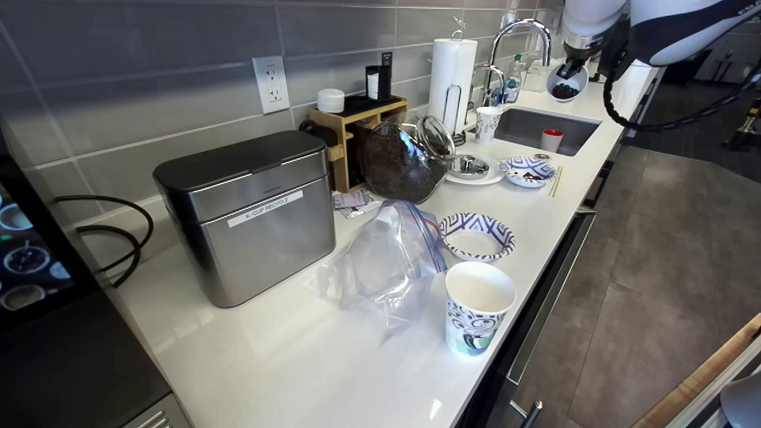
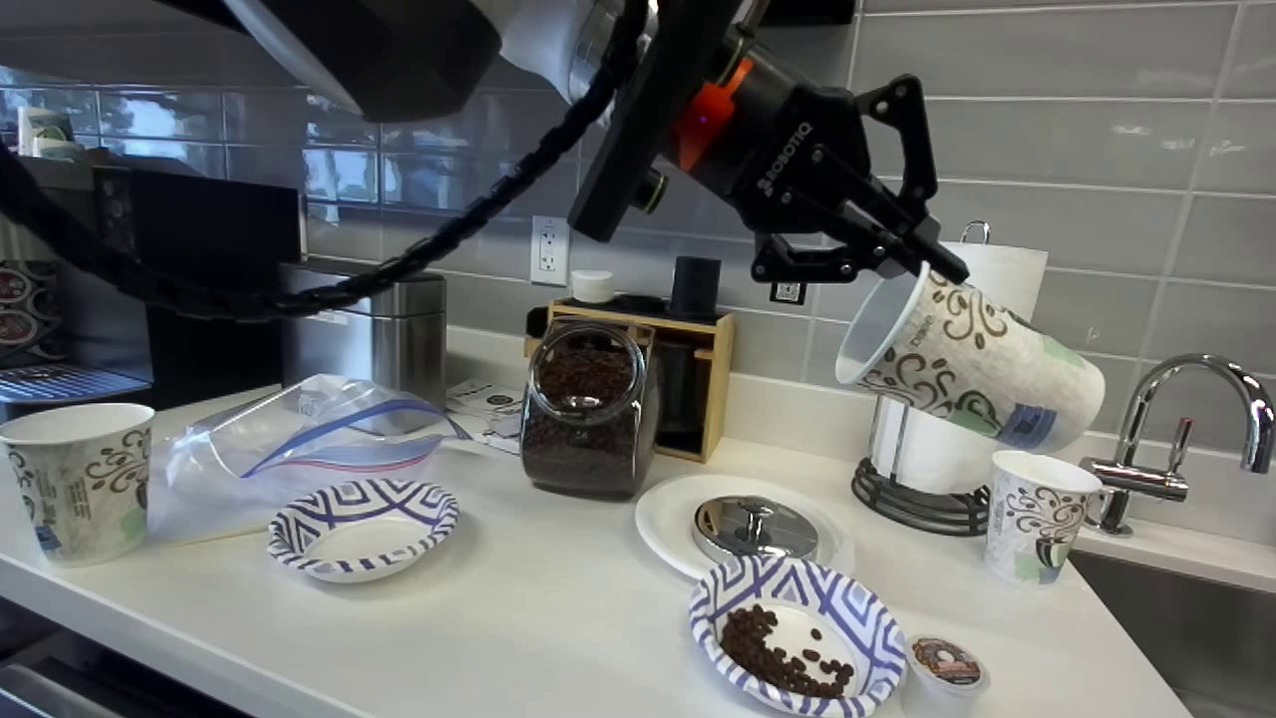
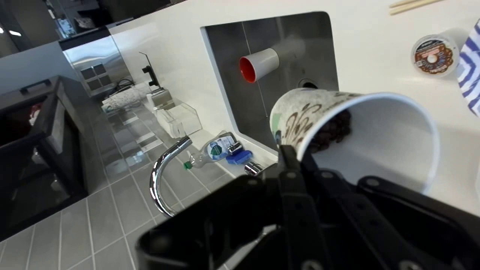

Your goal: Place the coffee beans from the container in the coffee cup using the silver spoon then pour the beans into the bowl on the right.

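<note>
Nearest in an exterior view, a black machine [image 1: 71, 351] stands at the left, and a paper cup [image 1: 475, 318] with a swirl print stands upright near the right edge of the white tabletop [image 1: 309, 374]. Just beyond the paper cup sits a wide blue-and-white bowl [image 1: 475, 223]. A crumpled clear zip bag [image 1: 380, 261] lies just left of it, and a steel bin [image 1: 279, 244] labelled K-CUP RECYCLE stands farther left.

Farther on, the glass jar [image 1: 404, 160] holds coffee beans [image 2: 588, 374], its slanted mouth facing right; a wooden rack [image 2: 719, 384] stands just to its left. To the right of the jar, a silver lid [image 1: 469, 166] lies on a white plate [image 2: 663, 519]. Near the plate, closer to the right edge, another patterned bowl [image 2: 817, 588] holds loose beans [image 2: 763, 663], with a coffee pod [image 2: 947, 663] and two sticks [image 3: 401, 10] just beside it.

Beyond these, an upright cup [image 1: 487, 125] stands by the paper towel roll [image 1: 453, 77]. Well above the tabletop, the tool [image 3: 299, 156] clenches the rim of the coffee cup [image 2: 997, 359], one finger inside and one outside. The coffee cup is tipped almost onto its side, with dark beans [image 3: 333, 129] inside it.

Farther still, a red-lined cup [image 1: 552, 141] stands in the sink [image 1: 520, 128], and to the left of the sink rise a curved faucet [image 1: 546, 49] and a bottle [image 1: 512, 82] with a green cap.
</note>
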